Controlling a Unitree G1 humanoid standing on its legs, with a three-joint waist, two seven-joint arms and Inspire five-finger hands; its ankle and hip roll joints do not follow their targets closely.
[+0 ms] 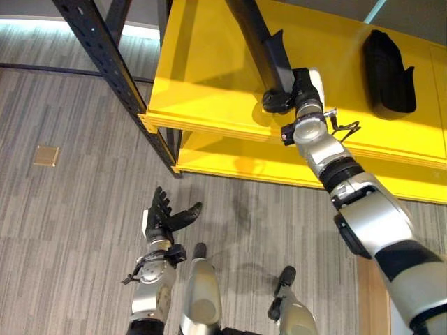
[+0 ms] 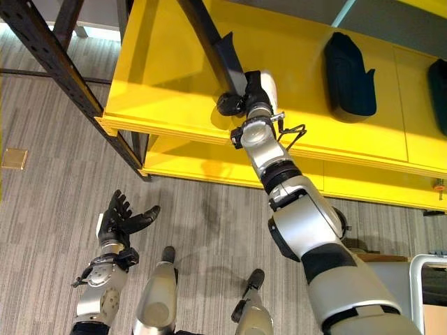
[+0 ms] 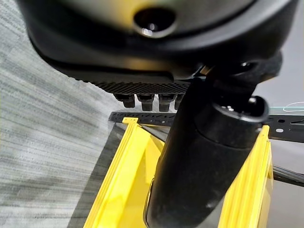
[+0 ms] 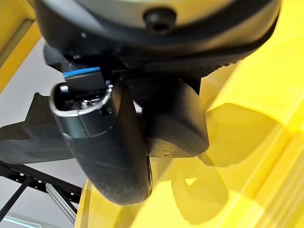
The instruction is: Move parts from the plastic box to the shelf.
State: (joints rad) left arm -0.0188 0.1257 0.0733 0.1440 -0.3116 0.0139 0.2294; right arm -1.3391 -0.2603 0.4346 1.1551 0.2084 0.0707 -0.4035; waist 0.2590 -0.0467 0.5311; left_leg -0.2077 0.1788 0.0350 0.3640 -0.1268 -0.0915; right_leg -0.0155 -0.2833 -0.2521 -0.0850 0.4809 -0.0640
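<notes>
Apparently right hand (image 1: 293,94) grips long black part (image 1: 262,38) over shelf (image 1: 202,77).

The left hand (image 3: 156,42) spreads its dark bulk, thumb (image 3: 204,161) jutting out, fingers (image 3: 145,99) in a straight row beside it. Past them lie the yellow shelf (image 3: 128,175), a black perforated rail (image 3: 285,126) and grey floor (image 3: 42,142).

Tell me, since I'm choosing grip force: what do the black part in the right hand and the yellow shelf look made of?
Black part in the right hand: probably moulded plastic, matte, with almost no glare.
Yellow shelf: looks like painted sheet metal, smooth and semi-gloss, with soft reflections and a folded front lip.
</notes>
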